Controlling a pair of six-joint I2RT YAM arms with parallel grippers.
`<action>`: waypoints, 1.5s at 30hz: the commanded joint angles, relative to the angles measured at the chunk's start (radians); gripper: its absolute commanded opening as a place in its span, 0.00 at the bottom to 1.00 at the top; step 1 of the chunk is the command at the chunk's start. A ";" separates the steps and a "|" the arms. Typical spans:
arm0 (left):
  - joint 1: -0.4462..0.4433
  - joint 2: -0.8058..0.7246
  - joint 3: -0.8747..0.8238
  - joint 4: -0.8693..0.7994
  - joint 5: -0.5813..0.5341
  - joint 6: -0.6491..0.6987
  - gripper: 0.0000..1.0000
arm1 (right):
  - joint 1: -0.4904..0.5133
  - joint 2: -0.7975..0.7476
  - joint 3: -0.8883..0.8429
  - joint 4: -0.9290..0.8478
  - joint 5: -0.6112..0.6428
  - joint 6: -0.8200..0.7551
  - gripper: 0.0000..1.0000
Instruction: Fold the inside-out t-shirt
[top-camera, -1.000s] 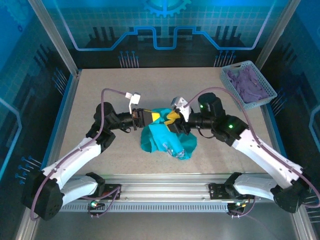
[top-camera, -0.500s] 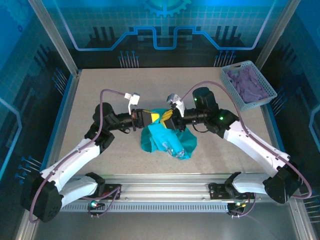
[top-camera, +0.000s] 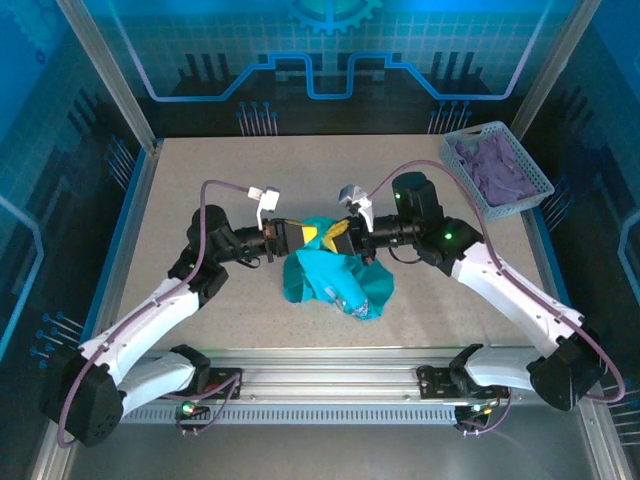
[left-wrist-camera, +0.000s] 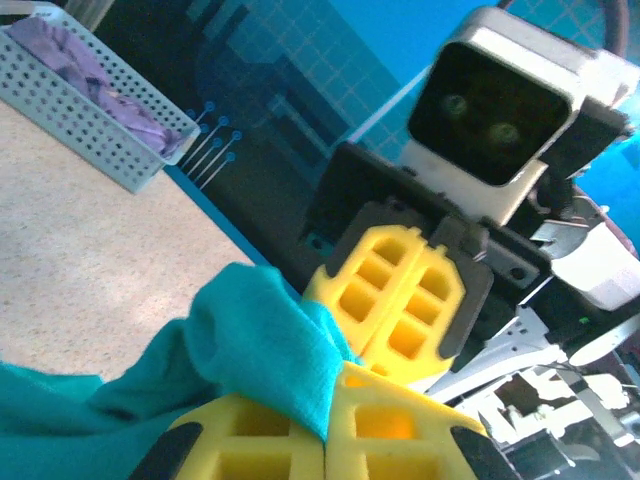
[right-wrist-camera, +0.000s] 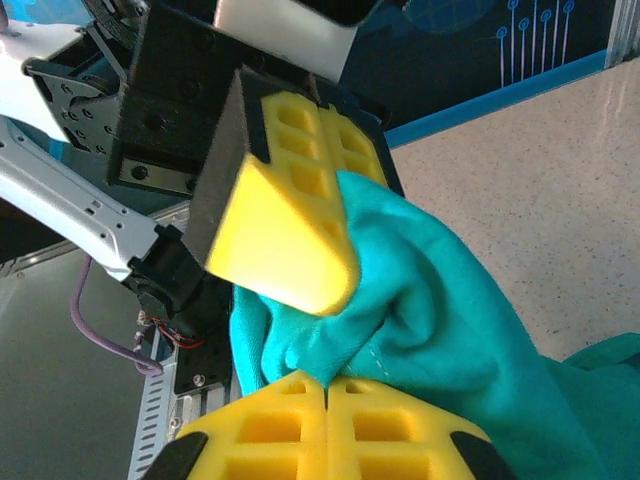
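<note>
the teal t-shirt lay bunched just below the centre of the top view on the speckled table, its upper edge lifted between the two arms. the left gripper had its yellow fingers pressed together, with a fold of teal fabric pinched at their tips. the right gripper faced it almost tip to tip and was likewise clamped tight on the same raised fabric. in the upper right of the top view a pale basket held a purple cloth, well apart from the t-shirt.
</note>
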 joint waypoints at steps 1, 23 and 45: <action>0.006 -0.029 0.033 -0.097 -0.069 0.077 0.00 | -0.018 -0.043 0.006 -0.031 -0.014 -0.027 0.03; -0.041 -0.251 0.063 -0.539 -0.513 0.314 0.60 | 0.055 0.118 0.270 -0.192 0.161 0.126 0.00; -0.174 -0.094 0.098 -0.529 -0.585 0.362 0.00 | 0.015 0.140 0.364 -0.348 0.243 0.111 0.05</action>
